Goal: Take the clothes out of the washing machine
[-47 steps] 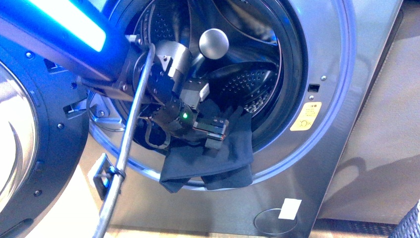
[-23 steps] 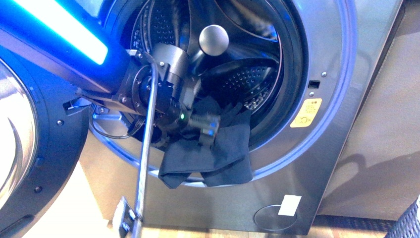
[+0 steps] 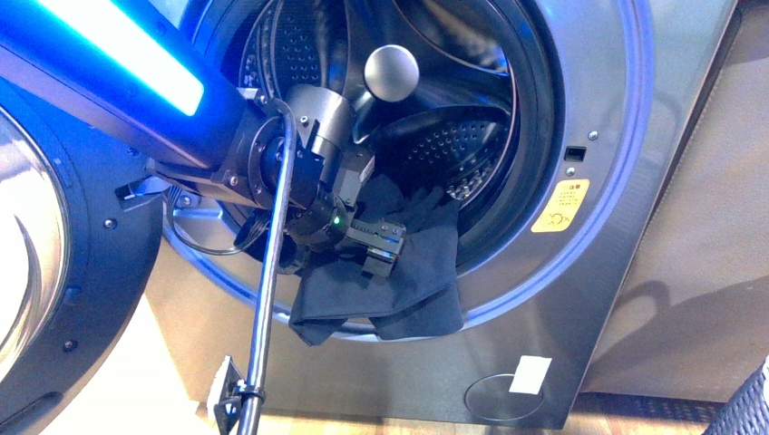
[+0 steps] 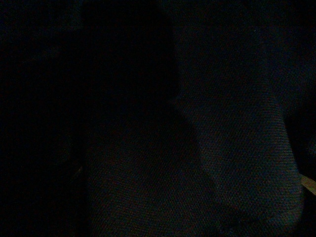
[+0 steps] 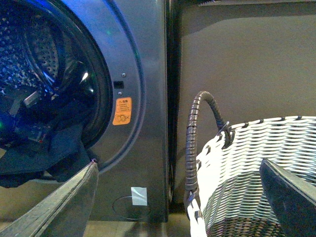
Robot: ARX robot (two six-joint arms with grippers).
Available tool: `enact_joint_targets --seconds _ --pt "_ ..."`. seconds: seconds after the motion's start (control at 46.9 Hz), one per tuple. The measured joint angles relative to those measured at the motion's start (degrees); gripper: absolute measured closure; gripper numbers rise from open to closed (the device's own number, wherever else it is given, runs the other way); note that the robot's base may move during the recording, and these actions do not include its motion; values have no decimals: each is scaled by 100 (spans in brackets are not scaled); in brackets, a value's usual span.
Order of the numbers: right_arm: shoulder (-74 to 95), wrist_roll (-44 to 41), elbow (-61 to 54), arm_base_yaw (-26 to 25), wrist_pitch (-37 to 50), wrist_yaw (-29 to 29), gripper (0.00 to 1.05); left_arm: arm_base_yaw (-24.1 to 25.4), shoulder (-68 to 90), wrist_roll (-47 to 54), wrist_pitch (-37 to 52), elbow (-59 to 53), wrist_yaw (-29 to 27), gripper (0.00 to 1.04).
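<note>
**Front view.** Your left arm reaches into the mouth of the washing machine (image 3: 635,236), and the left tool (image 3: 379,246) sits right on the clothes (image 3: 408,294). The dark navy cloth lies half in and half out. Its upper part is inside the drum (image 3: 444,149), and the rest spills over the lower lip of the opening and hangs down the front panel, with its long axis running across the lip. The tool meets the cloth near its upper left, so most of the fabric lies below the tool and to its right. The tips are set against dark cloth, so you cannot tell whether they are pinching it or only pressing on it. The open door (image 3: 36,272) stands close on the left and a cable (image 3: 266,308) hangs from the arm. That leaves your free room toward you and to the right. I judge the pull should come straight out and upward, so the hanging edge clears the rim.

**Left wrist view.** It is dark, so take nothing from it.

**Right wrist view.** The right tool (image 5: 177,165) is spread wide with nothing between its fingers, and it is well apart from the clothes. The left arm is far nearer to them. The woven basket (image 5: 256,143) stands just beside the machine, and its open top is near this tool.
</note>
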Motion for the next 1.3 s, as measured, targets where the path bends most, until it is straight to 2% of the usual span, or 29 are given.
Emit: enact_joint_targets --seconds 0.085,0.128,0.384,0.534,0.64,1.025,1.302 --pt "0 0 0 0 0 0 7 2 0 -83 -24 -2 101 7" --pt "0 0 0 0 0 2 7 4 0 -144 -24 -4 127 12" --pt "0 0 0 0 0 0 7 24 -31 -487 52 -146 269 51" --pt "0 0 0 0 0 2 7 98 -168 -568 205 -372 481 81" --pt "0 0 0 0 0 0 7 98 -297 -577 374 -590 555 93" --pt "0 0 0 0 0 2 7 9 -1473 -409 1834 -2490 918 97" --pt "0 0 0 0 0 2 7 7 -3289 -105 2833 -4251 1344 97"
